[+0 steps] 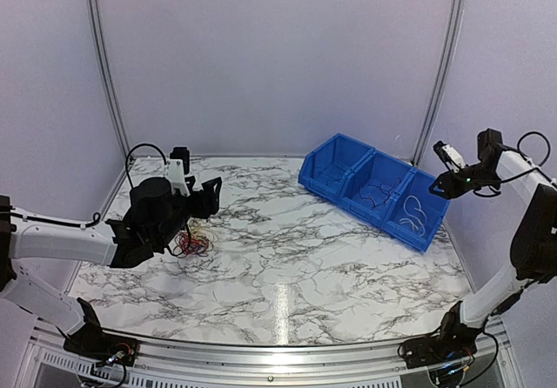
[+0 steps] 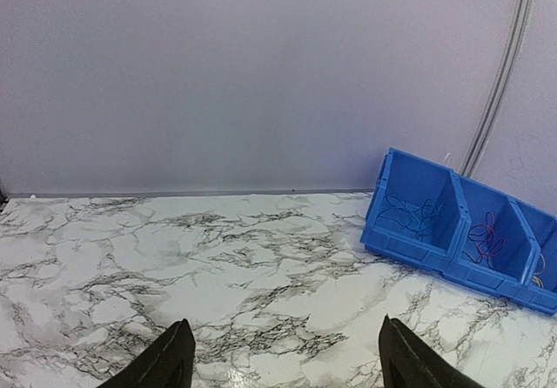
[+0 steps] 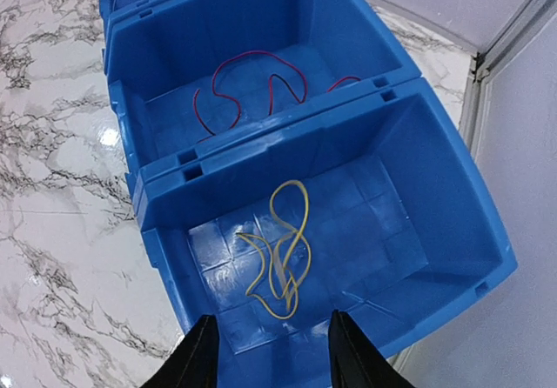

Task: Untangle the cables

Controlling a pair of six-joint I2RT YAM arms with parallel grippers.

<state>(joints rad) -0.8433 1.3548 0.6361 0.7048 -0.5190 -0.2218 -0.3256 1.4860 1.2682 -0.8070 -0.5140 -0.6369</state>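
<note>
left gripper (image 2: 285, 323) hung fingers apart above cables (image 1: 193, 244) near marble table's (image 1: 287, 257) left edge; right gripper (image 3: 271, 315), fingers apart, over bins (image 3: 452, 188).

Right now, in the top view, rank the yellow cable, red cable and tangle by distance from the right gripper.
1. Yellow cable, in the right bin, just ahead of the right gripper.
2. Red cable, in the middle bin, one over.
3. Tangle, far left side.

Small tangle of red + yellow cables (image 1: 193, 244) on marble table (image 1: 287, 257), left side, loose yellow cable (image 3: 283, 262) looped flat in end compartment of blue bin (image 3: 261, 140), red cable (image 3: 248, 88) in mid compartment, blue cable (image 2: 407, 207) in other end one
</note>
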